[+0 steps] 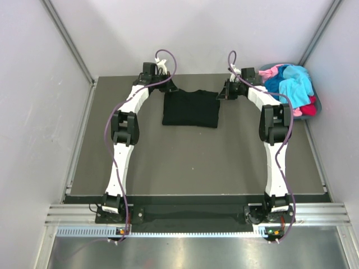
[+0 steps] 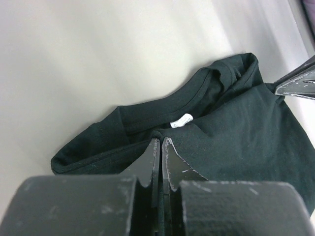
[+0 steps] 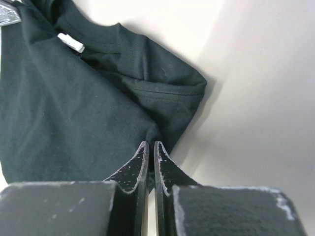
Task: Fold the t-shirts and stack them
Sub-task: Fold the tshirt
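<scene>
No text, brand or number is legible; the white neck tag (image 2: 181,120) of the black t-shirt (image 1: 190,109) shows nothing readable.

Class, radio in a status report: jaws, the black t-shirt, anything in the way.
Left jaws, right jaws: shut, pinching far corners of black cloth t-shirt. Shirt lies flat. Grey-blue plastic basket of coloured shirts stands apart, far right; nothing blocking.

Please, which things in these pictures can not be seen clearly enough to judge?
1. Top view: the tangled heap of turquoise, pink and red cloth shirts in the grey-blue plastic basket is too small to count.
2. Wrist views: whether the shut left hand and right hand pinch the black cloth t-shirt; their own fingertips cover that spot.
</scene>
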Controlling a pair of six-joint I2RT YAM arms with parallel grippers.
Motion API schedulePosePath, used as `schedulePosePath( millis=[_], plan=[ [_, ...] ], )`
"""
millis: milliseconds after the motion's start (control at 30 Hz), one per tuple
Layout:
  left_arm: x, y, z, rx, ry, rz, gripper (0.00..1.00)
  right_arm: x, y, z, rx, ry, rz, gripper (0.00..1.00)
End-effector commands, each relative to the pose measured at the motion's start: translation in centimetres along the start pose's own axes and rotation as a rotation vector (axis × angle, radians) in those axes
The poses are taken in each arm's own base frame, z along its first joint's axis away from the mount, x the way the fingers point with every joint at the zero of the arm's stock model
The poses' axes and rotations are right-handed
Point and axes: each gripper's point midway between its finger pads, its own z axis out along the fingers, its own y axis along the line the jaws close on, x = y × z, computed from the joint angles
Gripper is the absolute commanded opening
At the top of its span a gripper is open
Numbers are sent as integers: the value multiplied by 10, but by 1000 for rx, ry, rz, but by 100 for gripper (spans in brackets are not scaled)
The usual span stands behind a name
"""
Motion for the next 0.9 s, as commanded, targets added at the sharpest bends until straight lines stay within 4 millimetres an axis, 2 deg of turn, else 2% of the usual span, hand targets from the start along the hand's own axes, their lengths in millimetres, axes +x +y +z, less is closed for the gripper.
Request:
schedulePosePath(
  millis=[0, 167, 300, 633, 800, 833, 867],
  plan=[
    [-40, -10, -17, -8, -87, 81, 0, -34, 26, -9, -59, -77, -85, 0],
    [-56, -15, -32, -21, -114, 92, 0, -67, 50, -25, -79, -146, -167, 0],
    [-62, -12, -39, -32, -123, 90, 0, -73, 58, -25, -85, -162, -191, 0],
    [-78, -4, -55, -65, -160, 102, 0, -87, 60, -15, -74, -203, -212, 0],
    [-77, 3, -53, -96, -162, 97, 0, -92, 53, -4, -55, -223, -222, 0],
    [-78, 10, -53, -127, -169, 93, 4, -92, 49, 0, -44, -225, -215, 0],
    [-74, 14, -50, -143, -163, 89, 12, -92, 47, 3, -35, -227, -210, 15]
  ],
)
